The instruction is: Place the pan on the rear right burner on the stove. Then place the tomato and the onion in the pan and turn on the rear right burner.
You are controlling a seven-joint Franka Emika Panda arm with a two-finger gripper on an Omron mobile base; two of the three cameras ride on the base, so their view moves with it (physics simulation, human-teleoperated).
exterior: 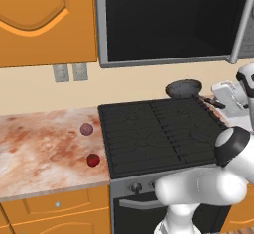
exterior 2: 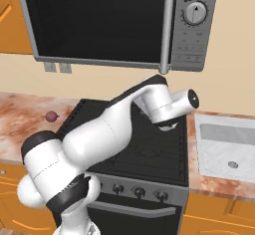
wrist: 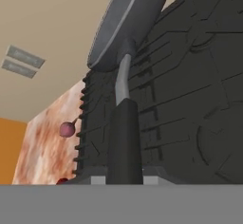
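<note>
Empty pan (exterior: 184, 88) sits over the stove's (exterior: 158, 134) rear right.

Flat, even rendered light around me, no glare, barely any shadows; everything sharp, only my wrist picture rolled toward ten o'clock

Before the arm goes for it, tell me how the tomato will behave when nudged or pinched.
The tomato is a smooth round ball on flat counter, so a nudge would probably roll it. Its glossy skin may slip between narrow fingers. It looks small, likely light.
</note>
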